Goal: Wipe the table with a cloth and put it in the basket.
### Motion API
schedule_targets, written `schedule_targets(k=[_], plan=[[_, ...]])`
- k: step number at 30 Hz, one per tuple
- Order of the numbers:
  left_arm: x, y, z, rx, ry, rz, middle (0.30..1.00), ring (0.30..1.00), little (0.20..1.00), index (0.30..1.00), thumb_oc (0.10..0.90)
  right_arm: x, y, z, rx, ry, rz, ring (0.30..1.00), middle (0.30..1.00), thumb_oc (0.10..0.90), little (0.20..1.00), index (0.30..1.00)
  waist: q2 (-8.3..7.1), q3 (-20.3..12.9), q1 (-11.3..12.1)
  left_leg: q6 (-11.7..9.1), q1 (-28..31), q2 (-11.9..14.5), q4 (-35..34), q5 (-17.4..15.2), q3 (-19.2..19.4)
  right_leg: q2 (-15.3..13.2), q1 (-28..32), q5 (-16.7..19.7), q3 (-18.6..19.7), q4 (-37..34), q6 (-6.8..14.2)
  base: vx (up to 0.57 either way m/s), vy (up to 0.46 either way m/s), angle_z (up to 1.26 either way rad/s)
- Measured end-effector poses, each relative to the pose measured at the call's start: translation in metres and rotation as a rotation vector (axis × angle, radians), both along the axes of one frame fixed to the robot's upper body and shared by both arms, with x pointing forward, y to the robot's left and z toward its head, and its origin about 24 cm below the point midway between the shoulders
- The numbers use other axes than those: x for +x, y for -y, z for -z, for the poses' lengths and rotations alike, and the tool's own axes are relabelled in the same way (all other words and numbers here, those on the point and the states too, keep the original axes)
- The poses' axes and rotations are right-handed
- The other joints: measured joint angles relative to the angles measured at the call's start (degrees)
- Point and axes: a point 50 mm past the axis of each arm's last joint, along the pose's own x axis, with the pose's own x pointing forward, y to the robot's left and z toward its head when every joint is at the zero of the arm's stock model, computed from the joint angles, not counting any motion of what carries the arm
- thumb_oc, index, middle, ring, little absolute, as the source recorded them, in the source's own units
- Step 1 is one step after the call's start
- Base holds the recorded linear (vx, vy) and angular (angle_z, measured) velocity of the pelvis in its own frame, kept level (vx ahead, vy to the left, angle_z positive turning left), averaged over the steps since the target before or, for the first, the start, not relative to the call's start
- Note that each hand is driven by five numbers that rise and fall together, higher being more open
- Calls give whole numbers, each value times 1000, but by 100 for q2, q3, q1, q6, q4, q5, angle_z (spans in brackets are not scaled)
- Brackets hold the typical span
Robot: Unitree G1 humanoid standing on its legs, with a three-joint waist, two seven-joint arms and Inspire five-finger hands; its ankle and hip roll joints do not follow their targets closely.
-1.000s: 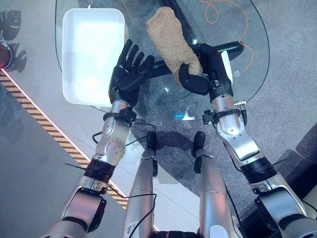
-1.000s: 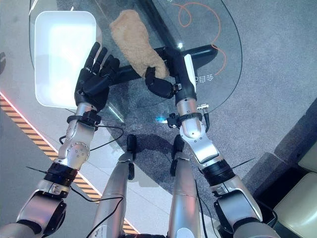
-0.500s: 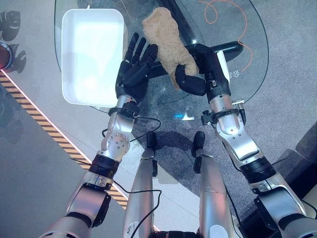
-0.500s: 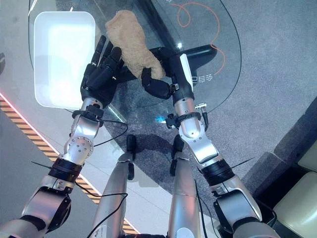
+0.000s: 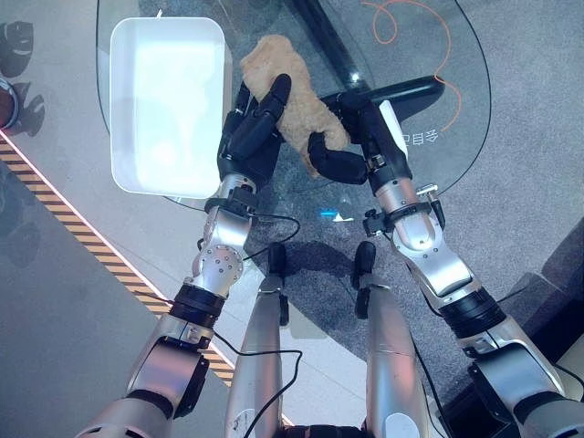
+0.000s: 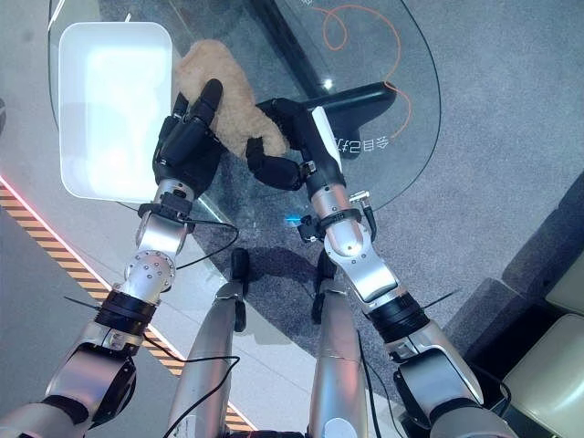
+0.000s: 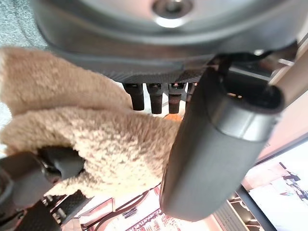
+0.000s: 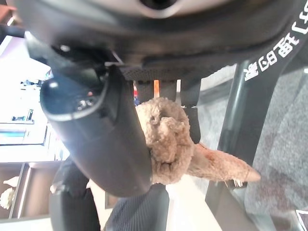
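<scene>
Fingers of the right hand (image 5: 339,146) curl tight around the near end of a tan fluffy cloth (image 5: 287,100), with the thumb (image 8: 103,139) pressing a bunched wad of it against them, as its wrist view shows. The left hand (image 5: 251,137) is at the cloth's other side, just beside the right hand: its thumb (image 7: 211,149) lies over the top of the cloth and its fingers (image 7: 159,98) go in behind it, but only the right hand has hold of it.

The cloth stretches away from the two hands across a round glass table (image 5: 456,119), its far end loose and pointing toward the table's middle. It hangs well above the glass.

Just beside the cloth, on the left hand's side, sits a white rectangular basket (image 5: 128,137), shallow and tray-like, overlapping the table's rim. The left hand's back is near the basket's wall. To the right of the cloth, toward the table's right edge, an orange cord (image 5: 401,23) curls in a loop.
</scene>
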Motion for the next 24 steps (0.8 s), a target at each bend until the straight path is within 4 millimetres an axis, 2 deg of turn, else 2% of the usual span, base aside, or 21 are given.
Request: schedule_targets(k=[13,15,24], plan=[[0,2,-7,-12,35,21,900,900,900,900,800,0,-6,-3,-20,-1,-42,300,300,100,200,300,-1,0,-19,-19,17,-1,-41,13,-1,-2,0,5,-4,-4,3,0,0,0],[1,2,-9,-12,41,23,300,300,200,300,100,0,-6,-4,-18,1,-44,300,300,100,200,300,-1,0,-23,-20,17,-4,-40,13,0,-4,1,6,-3,-4,5,0,0,0],[0,0,-12,-23,76,7,300,300,200,300,100,0,-10,-8,-22,10,-60,300,300,100,200,300,-1,0,-61,-18,21,-8,-32,13,1,-5,2,16,2,2,7,0,0,0]])
